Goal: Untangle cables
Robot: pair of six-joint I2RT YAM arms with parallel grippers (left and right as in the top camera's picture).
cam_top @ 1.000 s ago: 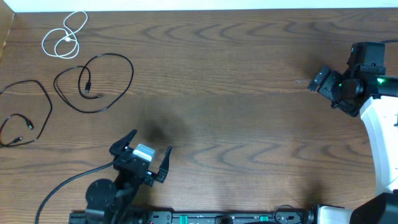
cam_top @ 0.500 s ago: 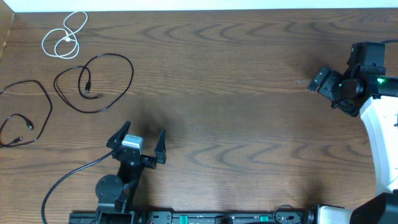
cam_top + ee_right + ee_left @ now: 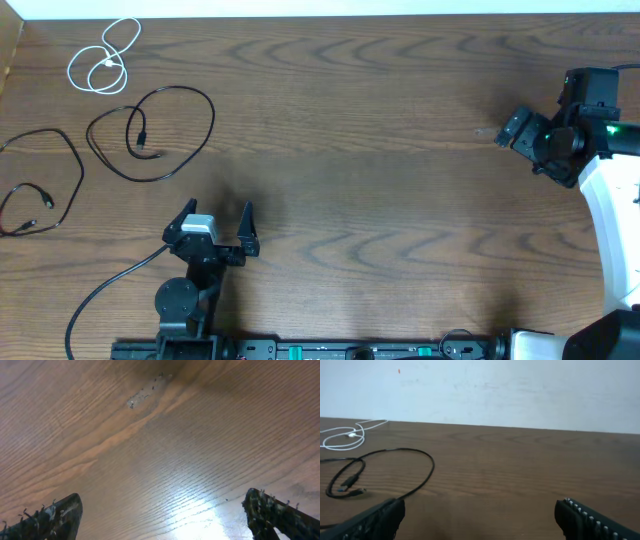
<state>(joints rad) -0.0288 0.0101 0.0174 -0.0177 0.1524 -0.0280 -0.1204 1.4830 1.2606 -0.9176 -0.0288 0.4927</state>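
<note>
Left hand (image 3: 217, 210) is held well up near the front edge of the brown wood-grain bench (image 3: 380, 200), black fingers spread wide, nothing between them. Right hand (image 3: 515, 128) is far off at the right edge, fingers equally wide apart over bare wood, gripping nothing.

Out past the left hand, up and to its left, lies the thin black cable with small plug ends (image 3: 139, 133), curled in one big open loop with a smaller loop inside it. Just left of that, close but apart, the second thin black cable (image 3: 79, 172) sprawls at the bench's left edge. The thin white cable (image 3: 108, 66) is coiled alone in the far left corner, clear of both.
</note>
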